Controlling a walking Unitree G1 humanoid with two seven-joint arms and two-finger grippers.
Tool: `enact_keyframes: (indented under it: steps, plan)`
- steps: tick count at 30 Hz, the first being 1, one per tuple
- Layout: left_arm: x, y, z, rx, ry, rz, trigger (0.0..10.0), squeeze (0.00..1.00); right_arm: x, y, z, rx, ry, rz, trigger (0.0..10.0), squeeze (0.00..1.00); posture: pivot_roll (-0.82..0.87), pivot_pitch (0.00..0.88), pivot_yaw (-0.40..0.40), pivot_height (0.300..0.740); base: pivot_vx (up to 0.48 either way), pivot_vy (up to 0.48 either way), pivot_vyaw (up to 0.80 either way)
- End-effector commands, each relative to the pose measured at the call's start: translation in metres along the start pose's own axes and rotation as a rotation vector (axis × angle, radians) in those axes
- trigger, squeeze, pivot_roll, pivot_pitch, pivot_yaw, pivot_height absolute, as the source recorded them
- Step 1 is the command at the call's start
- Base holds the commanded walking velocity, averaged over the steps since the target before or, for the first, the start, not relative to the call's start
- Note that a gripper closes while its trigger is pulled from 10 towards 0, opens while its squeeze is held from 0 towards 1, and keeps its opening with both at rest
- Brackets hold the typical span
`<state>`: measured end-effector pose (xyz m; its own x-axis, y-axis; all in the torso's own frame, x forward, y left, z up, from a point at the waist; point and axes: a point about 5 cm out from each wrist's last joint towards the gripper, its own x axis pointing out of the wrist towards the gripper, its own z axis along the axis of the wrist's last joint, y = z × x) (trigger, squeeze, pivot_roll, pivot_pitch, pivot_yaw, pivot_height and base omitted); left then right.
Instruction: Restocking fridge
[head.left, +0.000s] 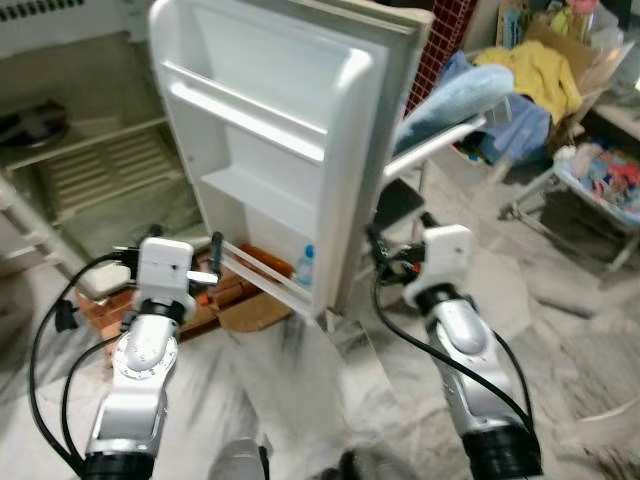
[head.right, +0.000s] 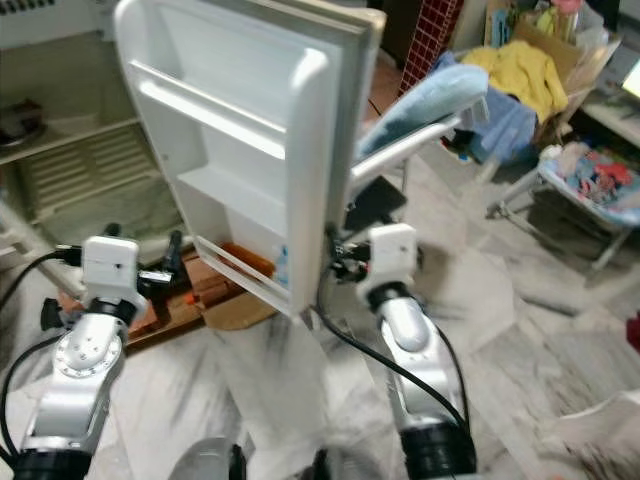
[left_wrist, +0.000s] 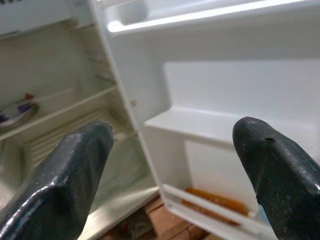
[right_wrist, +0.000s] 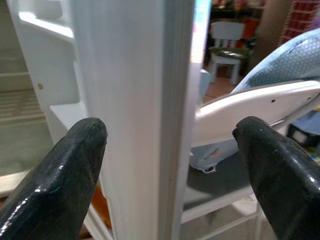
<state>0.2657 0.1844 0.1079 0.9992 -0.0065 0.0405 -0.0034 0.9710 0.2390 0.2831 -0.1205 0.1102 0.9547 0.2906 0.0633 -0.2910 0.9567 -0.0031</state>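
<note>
The white fridge door (head.left: 290, 120) stands open toward me, its inner shelves showing. In its bottom shelf stand a small blue-capped bottle (head.left: 305, 266) and a long orange item (left_wrist: 215, 200). The fridge interior (head.left: 90, 170) lies to the left, with a dark dish (head.left: 30, 125) on a shelf. My left gripper (head.left: 212, 268) is open in front of the bottom door shelf, holding nothing. Beside the door's outer edge, my right gripper (head.left: 378, 248) is open. In the right wrist view its fingers (right_wrist: 75, 155) stand on either side of the door edge (right_wrist: 150, 100), apart from it.
Reddish bricks and boards (head.left: 110, 300) and a cardboard piece (head.left: 255, 312) lie under the fridge. A white rack with a blue cloth (head.left: 455, 100) stands just right of the door. Piled clothes (head.left: 530, 70) and a rack (head.left: 600, 180) are at the far right.
</note>
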Motion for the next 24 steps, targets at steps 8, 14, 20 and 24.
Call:
enact_keyframes:
  steps: [8,14,20,24]
  plan:
    - [-0.006,-0.001,-0.007,-0.017,0.056,0.013,10.0,0.0,0.01,-0.005,-0.005,-0.018,0.053,0.067,10.0,0.0,0.06,0.069,-0.027,0.74,0.0,-0.474,0.0]
    - [-0.01,0.005,-0.012,-0.063,0.115,0.053,10.0,0.0,0.031,-0.004,-0.002,-0.04,0.039,0.114,10.0,0.0,0.1,0.079,-0.036,0.74,0.0,0.0,0.75]
    - [-0.022,0.012,-0.029,-0.112,0.254,0.081,10.0,0.0,0.056,0.001,0.007,0.004,0.021,0.151,10.0,0.0,0.14,0.088,-0.044,0.74,0.0,0.0,0.8]
    - [-0.024,0.015,-0.029,-0.118,0.266,0.086,10.0,0.0,0.07,0.003,0.014,0.023,0.011,0.156,10.0,0.0,0.16,0.091,-0.047,0.74,0.0,0.0,0.8]
